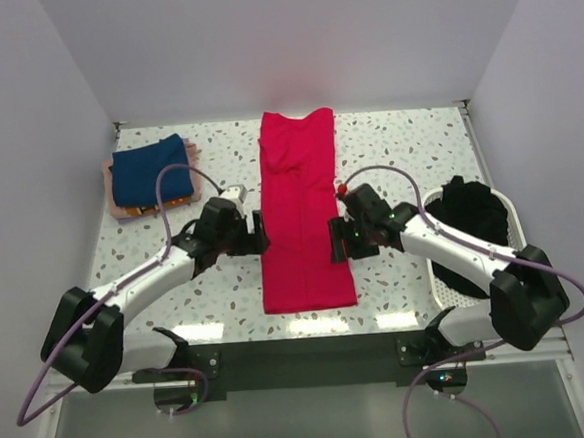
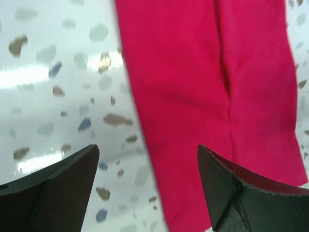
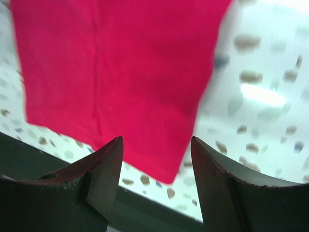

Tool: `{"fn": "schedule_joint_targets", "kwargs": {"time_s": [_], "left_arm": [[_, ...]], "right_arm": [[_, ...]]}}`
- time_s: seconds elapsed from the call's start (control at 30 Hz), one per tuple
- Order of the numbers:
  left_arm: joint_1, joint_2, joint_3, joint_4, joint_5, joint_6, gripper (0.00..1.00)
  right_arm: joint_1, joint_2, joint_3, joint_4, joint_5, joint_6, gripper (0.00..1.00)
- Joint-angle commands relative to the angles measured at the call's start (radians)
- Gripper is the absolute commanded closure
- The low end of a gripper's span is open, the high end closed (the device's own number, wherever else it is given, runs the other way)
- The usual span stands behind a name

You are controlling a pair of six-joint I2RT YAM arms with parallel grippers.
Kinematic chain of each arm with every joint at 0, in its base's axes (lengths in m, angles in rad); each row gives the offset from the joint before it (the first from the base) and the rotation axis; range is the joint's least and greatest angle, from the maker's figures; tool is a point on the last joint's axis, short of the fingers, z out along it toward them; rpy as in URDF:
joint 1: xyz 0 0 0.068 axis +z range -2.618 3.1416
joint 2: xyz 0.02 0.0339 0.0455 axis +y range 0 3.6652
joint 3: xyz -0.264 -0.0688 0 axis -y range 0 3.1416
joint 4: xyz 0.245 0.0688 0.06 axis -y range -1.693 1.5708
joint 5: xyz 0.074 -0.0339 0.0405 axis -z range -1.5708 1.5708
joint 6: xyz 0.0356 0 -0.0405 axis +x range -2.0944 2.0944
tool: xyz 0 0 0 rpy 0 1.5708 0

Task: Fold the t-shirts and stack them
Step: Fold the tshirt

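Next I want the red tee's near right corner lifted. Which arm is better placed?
Right, probably: the right gripper, open, sits beside the red tee with that corner just ahead; the left gripper is across the cloth.

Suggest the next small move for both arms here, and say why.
Probably move both arms to the near corners of the red t-shirt and pinch them. It lies as a long strip, not yet halved; the left fingers and right fingers flank its middle, open and empty.

Lab booth, white walls (image 1: 24, 117), speckled table (image 1: 397, 141)
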Motion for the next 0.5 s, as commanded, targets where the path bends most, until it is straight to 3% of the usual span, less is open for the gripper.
{"fn": "schedule_joint_targets", "kwargs": {"time_s": [0.0,0.23,0.47], "left_arm": [[-0.034,-0.131,-0.069,-0.077,-0.060,-0.086,0.13],[-0.100,-0.257,-0.198,-0.151,-0.039,-0.188,0.19],[-0.175,-0.284,-0.271,-0.151,-0.043,-0.270,0.21]], "right_arm": [[0.039,-0.122,-0.101,-0.053,0.060,0.135,0.39],[0.065,-0.245,-0.274,-0.084,0.050,0.221,0.41],[0.072,-0.237,-0.337,-0.019,0.020,0.269,0.44]]}}
